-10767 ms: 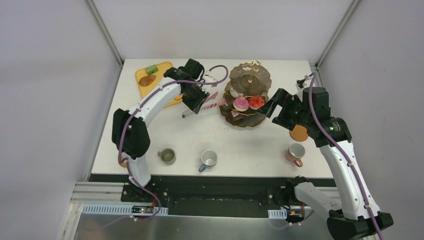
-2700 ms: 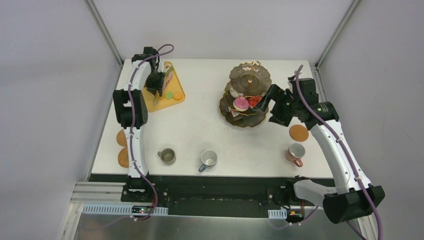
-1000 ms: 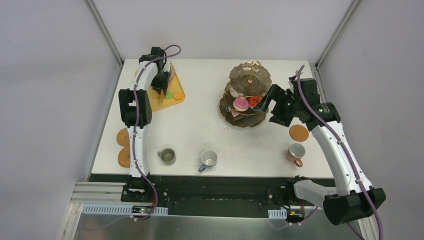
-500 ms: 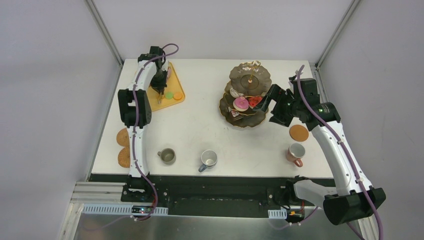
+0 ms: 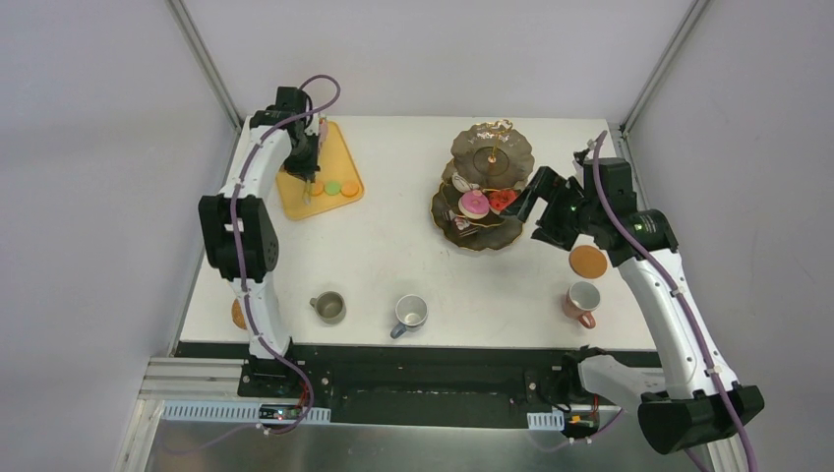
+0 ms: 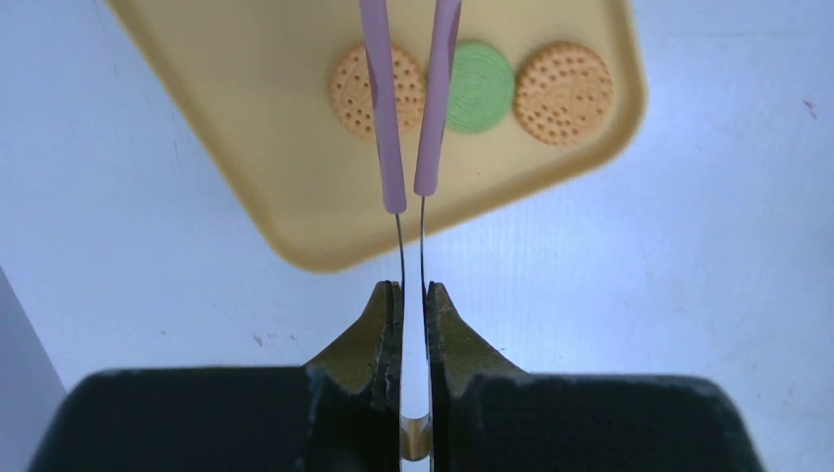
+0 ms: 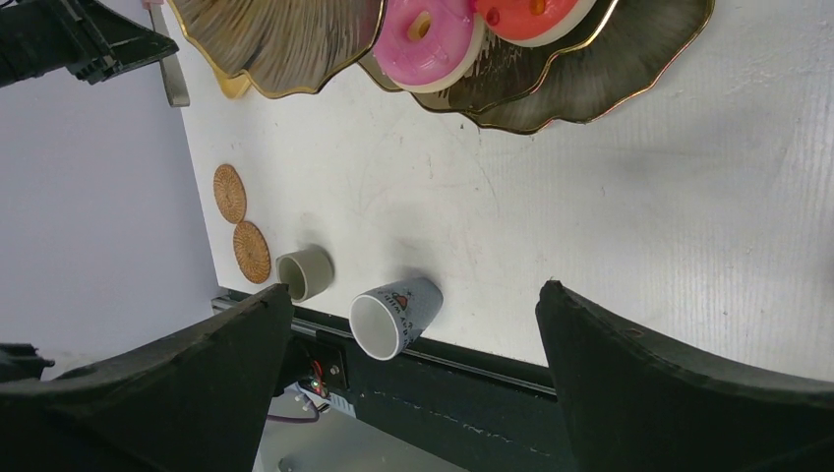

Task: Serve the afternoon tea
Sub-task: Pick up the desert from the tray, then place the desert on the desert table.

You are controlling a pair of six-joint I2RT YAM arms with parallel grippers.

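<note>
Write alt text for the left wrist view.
The left gripper, shut on pink tongs, points them over a yellow tray. Two orange macarons and a green macaron lie in a row on the tray.

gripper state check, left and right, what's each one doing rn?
Left gripper: closed, holding the pink-handled tongs.
Right gripper: open, holding nothing.

Yellow-orange rectangular tray [image 5: 292, 200] far-left on white tabletop [image 5: 393, 246], three round macarons [image 5: 333, 187] in it; dark three-tier stand [image 5: 492, 147] far-right; three ceramic mugs [image 5: 410, 313] along near edge.
</note>
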